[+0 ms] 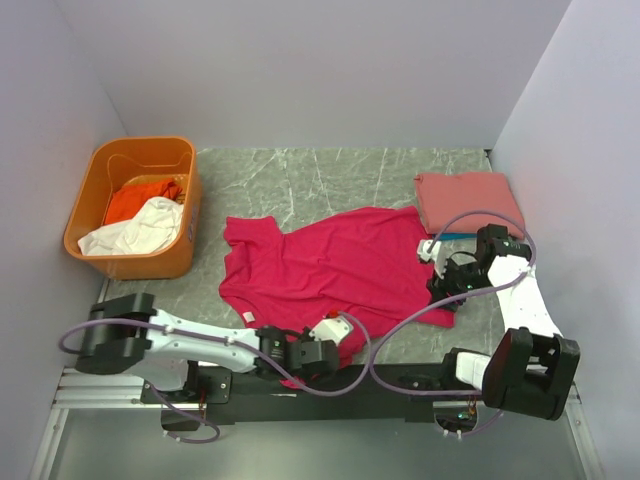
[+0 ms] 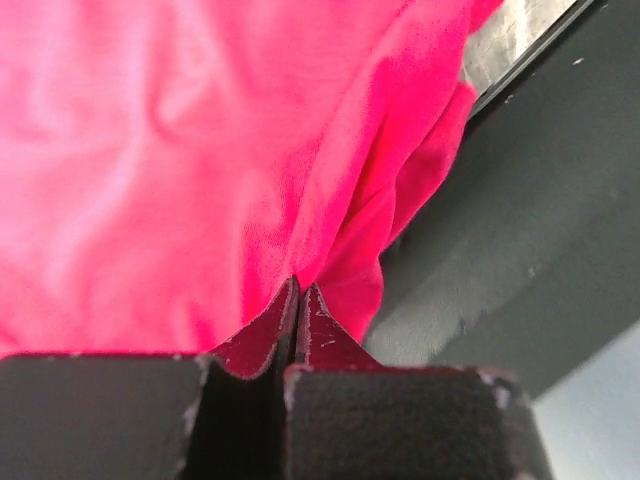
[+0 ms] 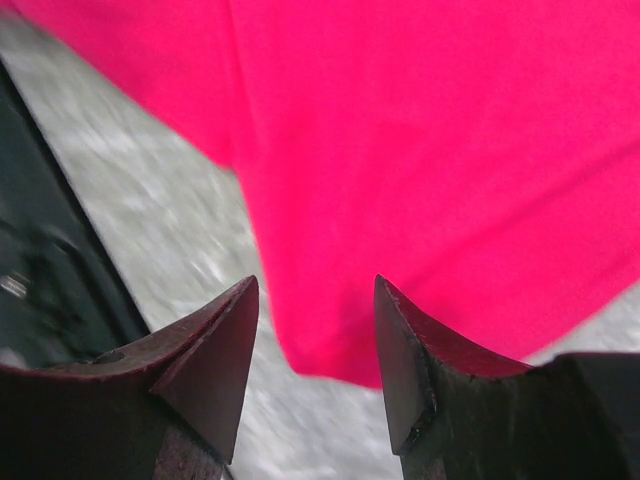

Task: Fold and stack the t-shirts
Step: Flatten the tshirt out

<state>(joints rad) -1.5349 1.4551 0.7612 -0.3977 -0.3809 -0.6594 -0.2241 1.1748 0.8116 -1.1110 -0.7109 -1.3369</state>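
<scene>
Crimson t-shirt point(image 1: 340, 265) hem sits pinched in the clenched left pincer point(image 2: 298, 292); the right pincer point(image 3: 315, 290) gapes over its edge

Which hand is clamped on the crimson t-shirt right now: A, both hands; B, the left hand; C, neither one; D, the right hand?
B: in its wrist view the left hand is shut on a fold of the crimson t-shirt, while the right hand is open over the shirt's edge.
</scene>
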